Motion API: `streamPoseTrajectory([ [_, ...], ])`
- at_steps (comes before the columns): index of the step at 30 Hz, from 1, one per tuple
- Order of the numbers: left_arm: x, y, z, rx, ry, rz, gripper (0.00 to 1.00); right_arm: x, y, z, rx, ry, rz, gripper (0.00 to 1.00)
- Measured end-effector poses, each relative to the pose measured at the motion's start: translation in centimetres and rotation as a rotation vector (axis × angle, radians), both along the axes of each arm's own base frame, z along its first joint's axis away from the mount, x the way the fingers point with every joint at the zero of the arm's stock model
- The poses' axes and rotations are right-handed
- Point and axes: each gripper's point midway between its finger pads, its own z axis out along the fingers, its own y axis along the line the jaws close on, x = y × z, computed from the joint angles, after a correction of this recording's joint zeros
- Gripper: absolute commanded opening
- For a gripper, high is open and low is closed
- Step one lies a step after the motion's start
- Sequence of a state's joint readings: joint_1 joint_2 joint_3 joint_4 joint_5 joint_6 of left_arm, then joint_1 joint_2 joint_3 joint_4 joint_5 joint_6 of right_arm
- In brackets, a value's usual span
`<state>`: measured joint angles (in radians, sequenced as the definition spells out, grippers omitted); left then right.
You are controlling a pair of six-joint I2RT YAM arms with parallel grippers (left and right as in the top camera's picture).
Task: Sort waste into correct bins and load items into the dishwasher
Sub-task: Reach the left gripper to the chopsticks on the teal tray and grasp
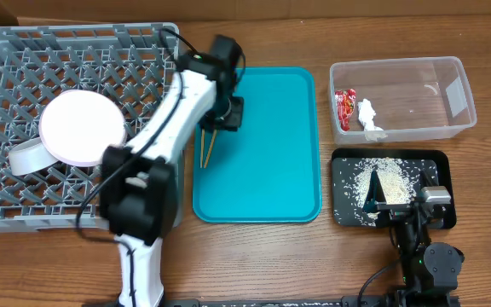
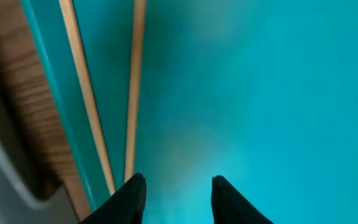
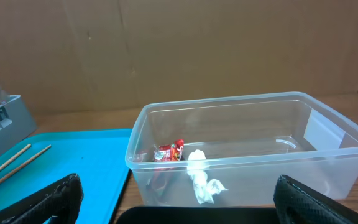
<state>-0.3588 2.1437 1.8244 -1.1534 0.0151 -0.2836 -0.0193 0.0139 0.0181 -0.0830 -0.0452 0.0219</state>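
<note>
Two wooden chopsticks (image 1: 207,143) lie at the left edge of the teal tray (image 1: 271,170); in the left wrist view they (image 2: 132,87) run just left of my open left gripper (image 2: 176,186). That gripper (image 1: 227,115) hangs low over the tray, empty. A large white plate (image 1: 82,128) and a cup (image 1: 28,156) sit in the grey rack (image 1: 24,60). The clear tub (image 1: 416,89) holds the red wrapper (image 1: 344,107) and the tissue (image 1: 369,115). Rice (image 1: 373,181) lies in the black tray (image 1: 437,162). My right gripper (image 1: 399,205) is open wide over that tray.
The wooden table's front strip lies below the teal tray. A cardboard wall stands behind the tub in the right wrist view (image 3: 166,43). The rack's corner shows at the left of that view (image 3: 2,118).
</note>
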Motion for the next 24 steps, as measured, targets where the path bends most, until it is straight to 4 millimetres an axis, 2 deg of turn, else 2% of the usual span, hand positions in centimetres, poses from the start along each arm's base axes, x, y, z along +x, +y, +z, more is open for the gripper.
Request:
streamPoseTrajectory([
  [2, 0.2, 0.5, -2.2, 0.057, 0.019, 0.041, 0.41, 0.0, 0.0, 0.0, 0.001, 0.000, 0.000, 1.00],
  [5, 0.9, 1.0, -3.6, 0.093, 0.010, 0.081, 0.44, 0.0, 0.0, 0.0, 0.000, 0.000, 0.000, 1.00],
  [15, 1.6, 1.3, -5.0, 0.118, 0.000, 0.075, 0.46, 0.0, 0.0, 0.0, 0.001, 0.000, 0.000, 1.00],
  [17, 1.5, 1.1, -6.0, 0.116, 0.017, 0.051, 0.41, 0.0, 0.0, 0.0, 0.000, 0.000, 0.000, 1.00],
  [19, 1.5, 0.8, -6.5, 0.104, 0.031, 0.022, 0.26, 0.0, 0.0, 0.0, 0.000, 0.000, 0.001, 1.00],
  [21, 1.4, 0.5, -6.5, 0.089, 0.035, 0.006, 0.07, 0.0, 0.0, 0.0, 0.000, 0.000, 0.000, 1.00],
  [24, 0.9, 0.4, -6.5, 0.078, 0.060, -0.010, 0.04, 0.0, 0.0, 0.0, 0.000, 0.000, 0.000, 1.00],
])
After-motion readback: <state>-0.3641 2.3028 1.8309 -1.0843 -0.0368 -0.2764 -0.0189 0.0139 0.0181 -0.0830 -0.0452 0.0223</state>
